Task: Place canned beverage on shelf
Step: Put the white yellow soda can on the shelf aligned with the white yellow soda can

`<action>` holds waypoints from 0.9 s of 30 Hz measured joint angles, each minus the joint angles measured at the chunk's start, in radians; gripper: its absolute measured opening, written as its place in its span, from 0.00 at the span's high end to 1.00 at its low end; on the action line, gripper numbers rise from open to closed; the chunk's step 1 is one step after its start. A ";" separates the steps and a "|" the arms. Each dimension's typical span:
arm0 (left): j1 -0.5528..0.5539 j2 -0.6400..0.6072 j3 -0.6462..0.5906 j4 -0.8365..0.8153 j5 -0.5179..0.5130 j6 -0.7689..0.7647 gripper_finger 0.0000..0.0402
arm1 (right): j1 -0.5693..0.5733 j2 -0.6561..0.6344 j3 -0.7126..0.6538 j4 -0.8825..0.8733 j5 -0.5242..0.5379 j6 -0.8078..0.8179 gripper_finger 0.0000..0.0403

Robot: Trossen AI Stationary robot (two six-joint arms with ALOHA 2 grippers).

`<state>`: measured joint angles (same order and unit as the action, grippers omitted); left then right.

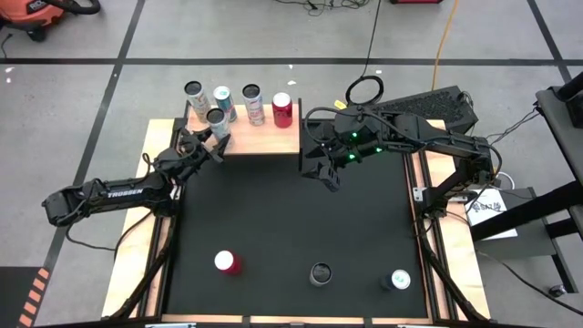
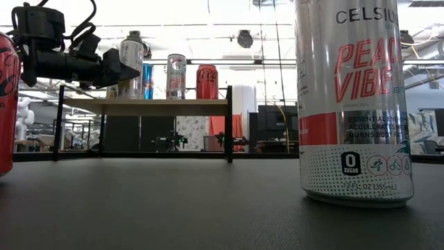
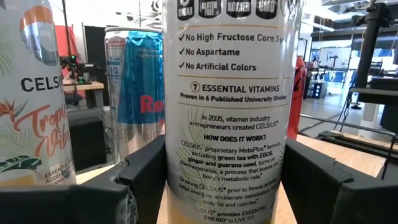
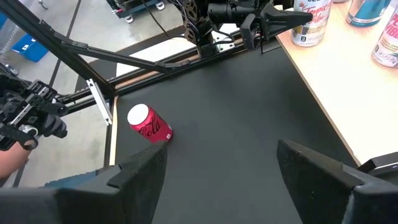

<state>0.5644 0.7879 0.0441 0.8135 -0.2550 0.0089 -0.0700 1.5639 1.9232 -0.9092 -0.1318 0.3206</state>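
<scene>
The shelf [image 1: 264, 137] is a pale wood board on thin black legs at the table's far side. Three tall cans and a red can [image 1: 282, 109] stand along its far edge. My left gripper [image 1: 209, 137] is shut on a white Celsius can [image 1: 217, 117] over the shelf's near left part; this can also shows in the left wrist view [image 3: 227, 124] and the low view [image 2: 132, 66]. My right gripper [image 1: 330, 178] hangs open and empty over the black table just right of the shelf; it also shows in its own wrist view [image 4: 217, 180]. My left gripper pinches the white can's lower wall [image 3: 186, 186] between its two fingers [image 3: 143, 174], one on each side. The fingers lie level and come from the table's near left. The can stands upright, its base at the shelf board; whether it rests there I cannot tell.
On the black table near the front stand a red can [image 1: 226, 262], a dark can [image 1: 321, 273] and a white Celsius can [image 1: 399, 280], which looms large in the low view [image 2: 354, 104]. Wooden strips edge the table. A person's hand [image 4: 12, 158] shows beyond the table's edge.
</scene>
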 joint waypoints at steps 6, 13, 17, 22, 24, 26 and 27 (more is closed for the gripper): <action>0.000 0.000 0.000 0.001 -0.002 0.003 0.35 | 0.000 0.000 0.000 0.000 0.000 0.000 0.29; 0.000 0.000 -0.002 0.027 -0.040 0.008 0.35 | 0.000 0.000 0.000 0.000 0.000 0.000 0.29; 0.000 -0.004 -0.002 0.027 -0.041 0.006 0.35 | 0.000 0.000 0.000 -0.004 0.000 0.000 0.29; 0.000 -0.005 -0.001 0.011 -0.038 0.006 0.35 | 0.000 0.000 0.000 -0.010 0.000 0.000 0.29; 0.000 -0.006 0.001 -0.002 -0.033 0.003 0.35 | 0.000 0.000 0.000 -0.010 0.000 0.000 0.29; 0.001 -0.006 0.001 -0.009 -0.014 0.002 0.34 | 0.000 0.000 0.000 -0.010 0.000 0.000 0.29; 0.001 -0.006 0.001 -0.005 -0.008 0.002 0.33 | 0.000 0.000 0.000 -0.010 0.000 0.000 0.29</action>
<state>0.5655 0.7815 0.0448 0.8084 -0.2634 0.0113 -0.0700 1.5639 1.9232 -0.9192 -0.1318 0.3209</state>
